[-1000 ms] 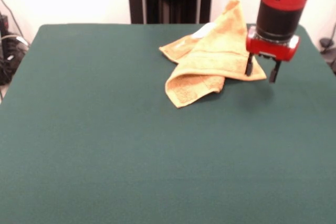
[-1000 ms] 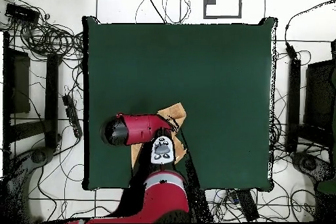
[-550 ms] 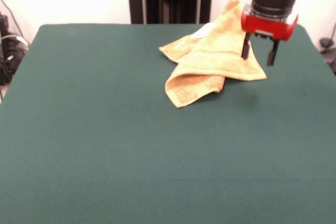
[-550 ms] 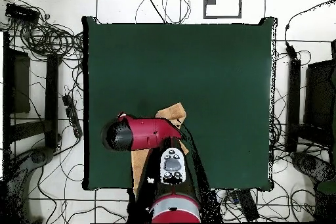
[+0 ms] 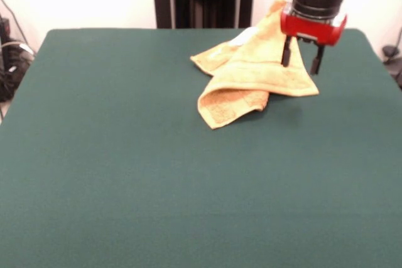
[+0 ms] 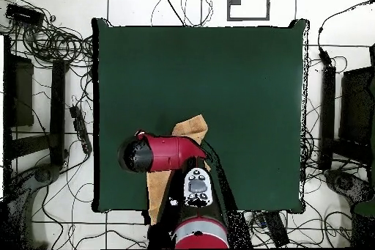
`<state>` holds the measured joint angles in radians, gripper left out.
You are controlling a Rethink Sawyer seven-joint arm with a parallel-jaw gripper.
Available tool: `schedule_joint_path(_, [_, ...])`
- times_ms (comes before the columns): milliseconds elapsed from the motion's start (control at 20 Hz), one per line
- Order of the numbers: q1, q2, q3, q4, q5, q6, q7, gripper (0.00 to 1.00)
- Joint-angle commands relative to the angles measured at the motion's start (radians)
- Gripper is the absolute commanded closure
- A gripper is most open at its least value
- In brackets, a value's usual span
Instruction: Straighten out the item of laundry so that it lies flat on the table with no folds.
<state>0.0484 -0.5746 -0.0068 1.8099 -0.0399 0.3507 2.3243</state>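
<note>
The towel [image 5: 251,70] lies crumpled toward one o'clock on the table [image 5: 157,180] in the front view, folded over itself, with a thick lobe pointing to seven o'clock, a peak rising at the far edge and a pale patch near the top. Only this view shows the gripper's two dark fingers [image 5: 286,53], apart and empty, hanging over the towel's right part. Overhead, the red arm [image 6: 165,153] covers most of the towel [image 6: 192,127]; tan cloth shows at its twelve and six o'clock sides.
</note>
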Motion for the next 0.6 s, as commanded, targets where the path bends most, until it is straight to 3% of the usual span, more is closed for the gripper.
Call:
schedule_joint_path(50, [0.014,0.12,0.089,0.068,-0.016,-0.098,0.088,0.0])
schedule_joint_path(600, [0.087,0.142,0.053,0.074,0.025,-0.14,0.149,0.0])
